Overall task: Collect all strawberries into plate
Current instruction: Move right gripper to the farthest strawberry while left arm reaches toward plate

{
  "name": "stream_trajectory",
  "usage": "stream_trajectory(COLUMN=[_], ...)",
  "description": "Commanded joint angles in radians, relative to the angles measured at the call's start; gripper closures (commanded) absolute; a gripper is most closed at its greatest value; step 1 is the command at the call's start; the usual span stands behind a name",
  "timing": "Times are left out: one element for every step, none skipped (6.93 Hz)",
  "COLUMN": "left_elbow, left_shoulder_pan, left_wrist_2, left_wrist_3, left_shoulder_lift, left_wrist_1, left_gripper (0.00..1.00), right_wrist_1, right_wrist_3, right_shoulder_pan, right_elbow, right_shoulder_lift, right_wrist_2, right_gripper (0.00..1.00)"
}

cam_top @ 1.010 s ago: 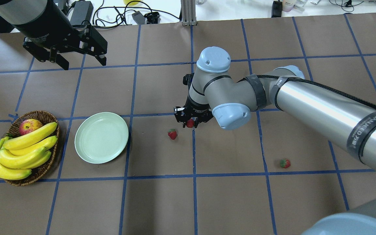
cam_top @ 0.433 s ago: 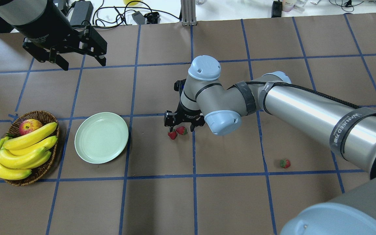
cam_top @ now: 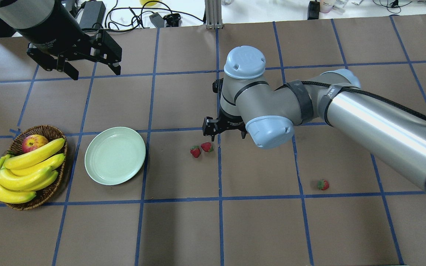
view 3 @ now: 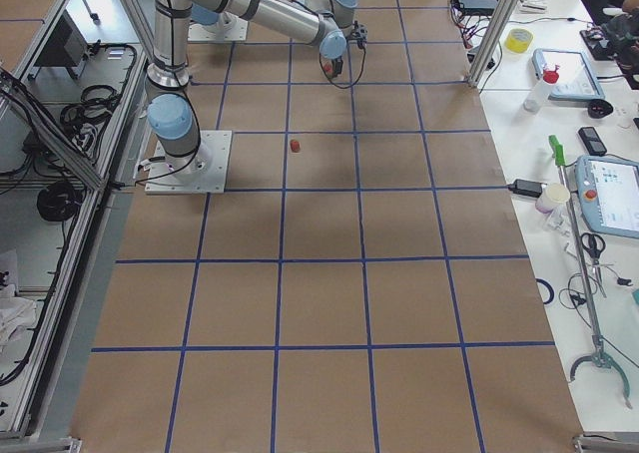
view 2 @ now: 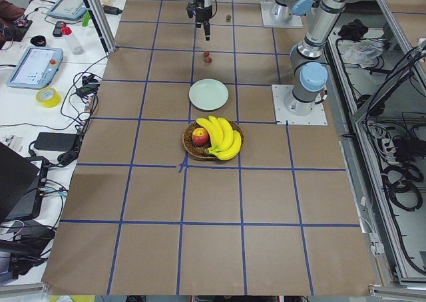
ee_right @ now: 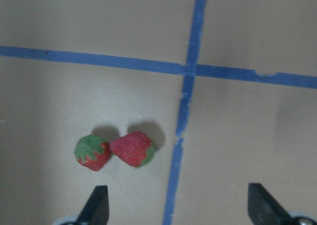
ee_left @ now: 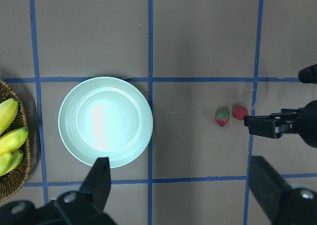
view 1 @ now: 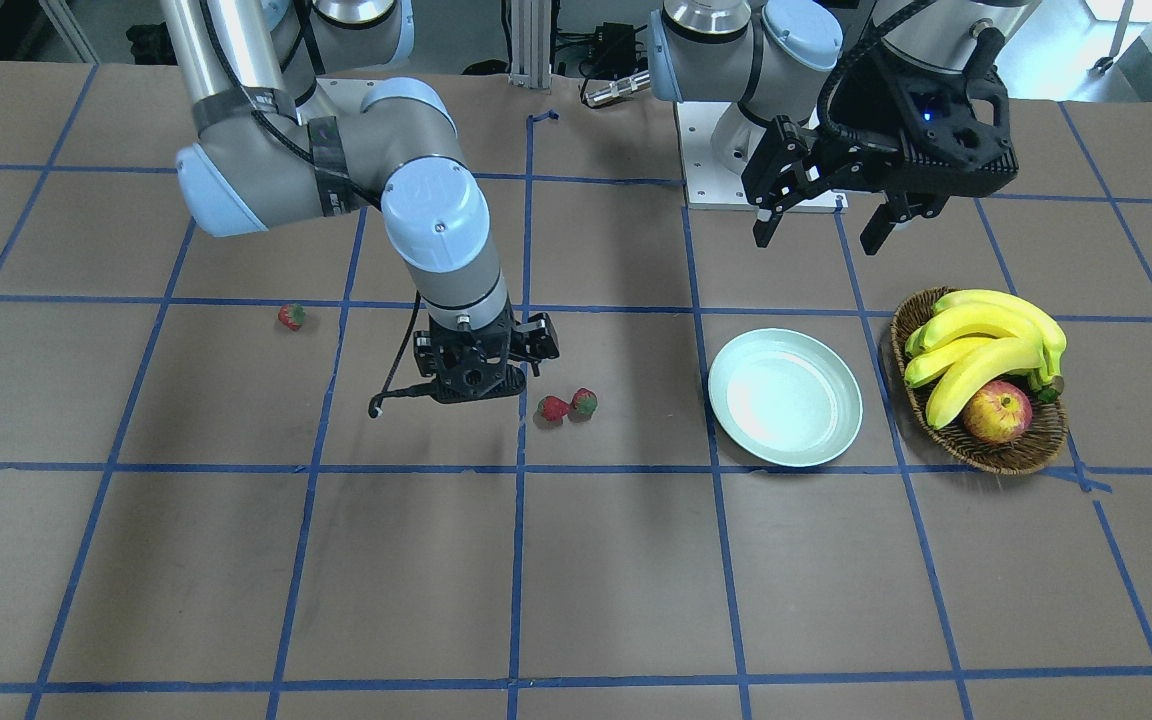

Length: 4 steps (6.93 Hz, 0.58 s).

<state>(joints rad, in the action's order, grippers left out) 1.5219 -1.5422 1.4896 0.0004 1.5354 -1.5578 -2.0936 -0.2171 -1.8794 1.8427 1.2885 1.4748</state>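
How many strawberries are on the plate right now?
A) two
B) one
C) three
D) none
D: the plate holds nothing; the paired strawberries lie on the table beside it, and the lone strawberry sits farther off.

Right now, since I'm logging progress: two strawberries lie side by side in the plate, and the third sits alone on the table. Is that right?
Not quite: that pair, one strawberry beside another, lies on the table, not in the plate, which is bare; the overhead exterior view shows it. The third strawberry does sit alone.
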Motion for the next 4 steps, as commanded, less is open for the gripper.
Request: stream_trajectory(left_elbow=[0.027,0.030,0.040,0.079], left_shoulder_pan=[0.001,0.004,0.002,0.001], left_wrist_2=[-0.002,-0.003,-0.012,-0.056], left_wrist_3=[0.001,0.009,0.003,0.007], left_shoulder_lift=[0.006,0.006,0.020,0.049], left_wrist_1=[0.068,0.085,0.085,0.157], left_gripper=[0.00,0.00,0.00,0.01], right_wrist_1=[0.018,0.015,-0.076,-0.242], right_wrist_3=[0.144,0.215,0.293,0.414], right_shoulder_pan=[0.151,0.231,0.299,0.386], right_elbow=[0.166,0.252,0.359,0.468], right_shoulder_lift=[0.145,0.196,0.210,0.210], right_wrist_2=[0.112,0.117,0.181,0.206], right_gripper=[0.01,0.02,0.04,0.04])
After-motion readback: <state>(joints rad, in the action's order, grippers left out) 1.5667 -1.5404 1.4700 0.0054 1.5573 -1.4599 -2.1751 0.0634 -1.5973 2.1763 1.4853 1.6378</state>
